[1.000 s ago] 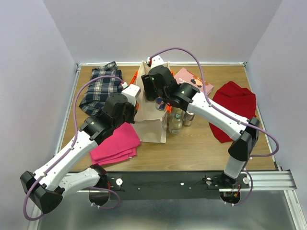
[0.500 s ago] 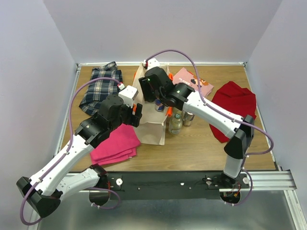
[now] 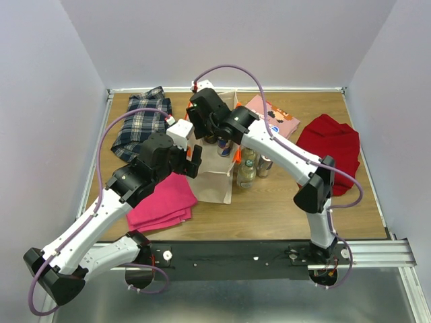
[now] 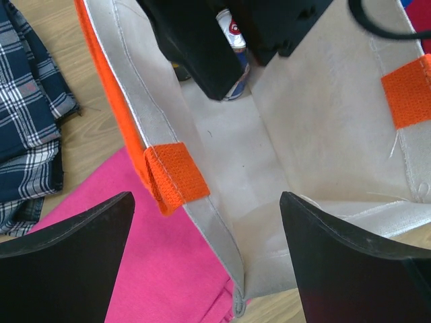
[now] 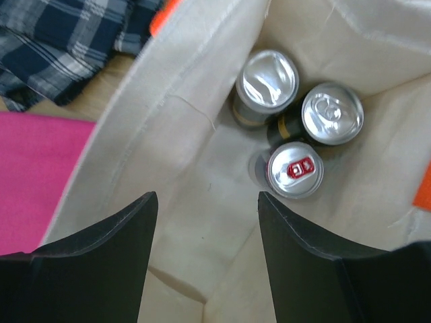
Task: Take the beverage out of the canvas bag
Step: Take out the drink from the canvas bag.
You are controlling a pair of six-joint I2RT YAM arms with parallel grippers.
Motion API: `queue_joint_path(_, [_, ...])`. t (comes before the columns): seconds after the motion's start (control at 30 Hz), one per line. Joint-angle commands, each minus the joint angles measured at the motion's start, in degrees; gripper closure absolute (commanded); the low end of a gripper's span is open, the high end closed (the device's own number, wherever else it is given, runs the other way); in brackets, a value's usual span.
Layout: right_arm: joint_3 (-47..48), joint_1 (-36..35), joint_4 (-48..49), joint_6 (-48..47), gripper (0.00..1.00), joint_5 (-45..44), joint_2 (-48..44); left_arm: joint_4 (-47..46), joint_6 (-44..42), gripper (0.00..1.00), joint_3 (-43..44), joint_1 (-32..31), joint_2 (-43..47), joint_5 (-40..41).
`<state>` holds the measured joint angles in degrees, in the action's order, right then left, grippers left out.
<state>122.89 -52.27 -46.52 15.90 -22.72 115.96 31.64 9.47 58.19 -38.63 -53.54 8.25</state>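
Note:
The beige canvas bag (image 3: pixel 214 176) stands upright at mid-table with its mouth open. Three beverage cans stand on its bottom: a red-tabbed one (image 5: pixel 295 169), a silver-topped one (image 5: pixel 269 79) and a dark one (image 5: pixel 332 113). My right gripper (image 5: pixel 207 229) hangs open inside the bag's mouth, nothing between its fingers, the cans just ahead of it. In the top view the right gripper (image 3: pixel 210 134) sits over the bag's far end. My left gripper (image 4: pixel 209 235) is wide open at the bag's near left corner. The bag's rim and an orange handle patch (image 4: pixel 176 176) lie loose between its fingers.
Two bottles (image 3: pixel 246 171) stand outside the bag on its right. A folded pink cloth (image 3: pixel 161 202) lies left of the bag, a plaid shirt (image 3: pixel 143 121) at the back left, a pink packet (image 3: pixel 273 114) behind, and a red cloth (image 3: pixel 330 151) on the right.
My left gripper has opened and let go of the bag's left side. The right gripper has moved lower over the bag's mouth.

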Motion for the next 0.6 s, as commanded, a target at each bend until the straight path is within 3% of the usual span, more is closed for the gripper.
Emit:
queue_joint_path(0.0, [0.3, 1.3, -7.4, 3.8, 0.30, 1.8, 2.1, -1.8, -0.2, 0.01, -0.7, 0.0, 0.8, -1.9])
queue_joint_path(0.27, [-9.8, 5.4, -2.0, 5.9, 0.29, 5.4, -2.5, -2.1, -1.0, 0.01, -1.2, 0.0, 0.9, -4.3])
queue_joint_path(0.57, [-13.6, 7.5, 2.9, 2.6, 0.23, 5.1, -2.8, -2.8, -1.4, 0.01, -1.3, 0.0, 0.1, -4.4])
